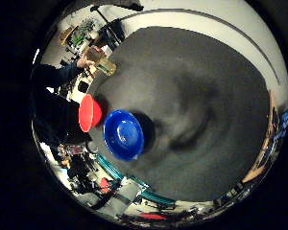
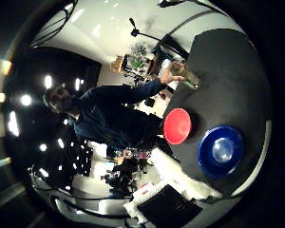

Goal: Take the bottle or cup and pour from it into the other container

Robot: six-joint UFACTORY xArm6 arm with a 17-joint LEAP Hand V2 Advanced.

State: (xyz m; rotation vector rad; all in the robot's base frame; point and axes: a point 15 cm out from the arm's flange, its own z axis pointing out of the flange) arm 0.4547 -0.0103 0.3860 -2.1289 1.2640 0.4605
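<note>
In the right little finger side palm view, a red cup (image 1: 88, 112) stands on the dark grey table (image 1: 202, 86) close beside a blue bowl (image 1: 124, 133). A clear cup (image 1: 107, 66) stands further along the same table edge, and a person's hand (image 1: 87, 60) is on it. The right thumb side palm view shows the red cup (image 2: 177, 125), the blue bowl (image 2: 221, 150) and the clear cup (image 2: 183, 73) with the person's arm (image 2: 142, 93) reaching to it. All look small and far from the palm.
The table's near edge (image 1: 134, 177) runs just past the blue bowl. Chairs and room clutter (image 1: 106, 182) lie beyond that edge. A large stretch of bare table top spreads away from the cups.
</note>
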